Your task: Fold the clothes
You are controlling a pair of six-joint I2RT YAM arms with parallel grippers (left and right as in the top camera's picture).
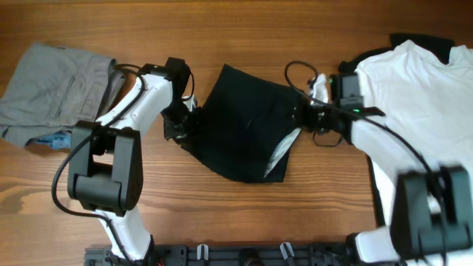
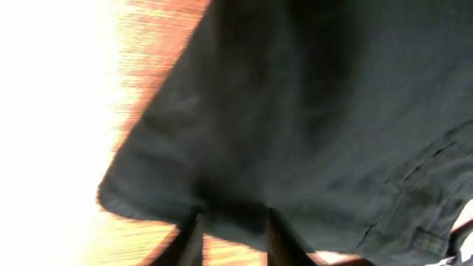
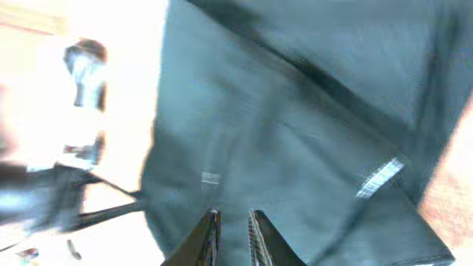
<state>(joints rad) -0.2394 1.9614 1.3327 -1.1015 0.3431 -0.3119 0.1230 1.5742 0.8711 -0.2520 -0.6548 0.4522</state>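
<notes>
The black T-shirt (image 1: pixel 240 122) lies folded and skewed at the middle of the wooden table. My left gripper (image 1: pixel 186 122) is at its left edge, and in the left wrist view the fingers (image 2: pixel 235 225) are slightly apart at the shirt's edge (image 2: pixel 310 111). My right gripper (image 1: pixel 301 114) is at the shirt's right edge, and in the right wrist view the fingers (image 3: pixel 233 222) are slightly apart over the dark fabric (image 3: pixel 295 133). The white T-shirt (image 1: pixel 421 89) lies spread at the right. The grey trousers (image 1: pixel 52 89) lie bunched at the far left.
Some blue fabric (image 1: pixel 52 139) shows under the trousers' near edge. A dark cloth (image 1: pixel 425 41) shows beneath the white T-shirt at the back right. A pale strip (image 1: pixel 284 151) shows on the black shirt's lower right. Bare wood lies along the table's front.
</notes>
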